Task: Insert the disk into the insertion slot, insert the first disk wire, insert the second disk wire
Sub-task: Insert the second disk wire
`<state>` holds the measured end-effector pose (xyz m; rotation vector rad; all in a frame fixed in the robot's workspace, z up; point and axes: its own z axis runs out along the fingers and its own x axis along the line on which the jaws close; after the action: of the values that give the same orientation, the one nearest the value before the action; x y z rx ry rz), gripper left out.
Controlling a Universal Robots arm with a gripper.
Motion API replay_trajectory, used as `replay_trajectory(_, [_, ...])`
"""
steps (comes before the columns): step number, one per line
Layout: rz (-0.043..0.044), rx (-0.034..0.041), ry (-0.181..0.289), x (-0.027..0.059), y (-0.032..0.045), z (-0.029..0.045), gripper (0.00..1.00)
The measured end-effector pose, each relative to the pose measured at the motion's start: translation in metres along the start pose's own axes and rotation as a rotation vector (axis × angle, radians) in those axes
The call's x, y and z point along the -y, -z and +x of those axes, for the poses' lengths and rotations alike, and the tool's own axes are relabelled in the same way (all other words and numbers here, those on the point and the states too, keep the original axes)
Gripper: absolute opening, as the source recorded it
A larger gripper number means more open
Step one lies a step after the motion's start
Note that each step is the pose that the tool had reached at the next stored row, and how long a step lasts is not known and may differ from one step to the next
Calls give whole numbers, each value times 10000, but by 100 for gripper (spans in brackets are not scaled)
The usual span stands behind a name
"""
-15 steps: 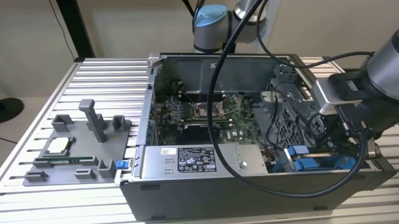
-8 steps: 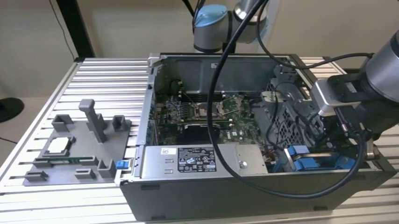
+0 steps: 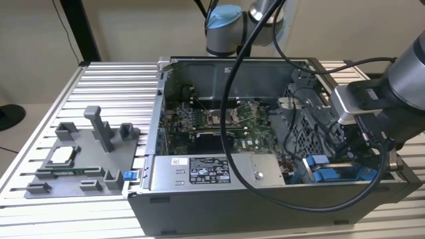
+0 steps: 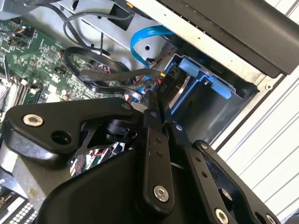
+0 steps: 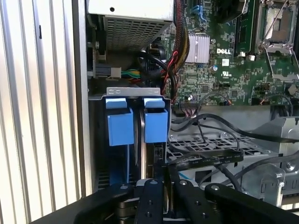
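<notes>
In both wrist views my gripper (image 4: 158, 108) (image 5: 161, 184) has its black fingers drawn together on the black plug of a disk wire (image 4: 162, 87). The wire's flat black lead (image 5: 205, 161) runs off over the perforated cage. The plug hangs just in front of the insertion slot (image 5: 133, 93), a grey metal bay at the case's front corner. Bright blue carrier tabs (image 5: 120, 123) (image 4: 191, 66) stick out of the bay, and the disk (image 4: 181, 95) lies inside it, mostly hidden. In the exterior view the arm's wrist (image 3: 362, 107) leans over the blue tabs (image 3: 320, 169).
A labelled grey power-supply box (image 3: 212, 172) sits beside the bay. The motherboard (image 5: 219, 56) with its open socket (image 3: 219, 117) lies behind. A blue flat cable (image 4: 145, 37) and several loose black wires (image 4: 93, 74) crowd the bay. A grey parts fixture (image 3: 79, 159) stands at the exterior view's left.
</notes>
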<state>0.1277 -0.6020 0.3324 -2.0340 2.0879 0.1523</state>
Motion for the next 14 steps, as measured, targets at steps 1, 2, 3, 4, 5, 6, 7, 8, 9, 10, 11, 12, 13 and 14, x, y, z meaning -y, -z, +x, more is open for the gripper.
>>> replay_trajectory(1, [0,1,0,0,0,0,0])
replay_trajectory(2, [0,0,0,0,0,0,0])
replay_trajectory(3, [0,3,0,0,-2,0,0])
replay_trajectory(4, [0,15,-1,0,-7,1,100])
replay_trajectory(5, [1,19,-1,0,-10,2,100])
replay_trajectory(6, [0,13,0,0,-7,1,100])
replay_trajectory(7, [1,7,0,0,-5,1,100])
replay_trajectory(8, [0,1,1,0,-2,0,100])
replay_trajectory(9, [0,0,1,0,1,0,100])
replay_trajectory(10, [0,-1,0,1,11,-2,100])
replay_trajectory(11, [-2,1,0,2,28,-7,100])
replay_trajectory(12, [-7,8,-2,3,51,-12,100])
replay_trajectory(13, [-11,11,-6,5,77,-18,100])
replay_trajectory(14, [-15,10,-9,8,107,-25,100])
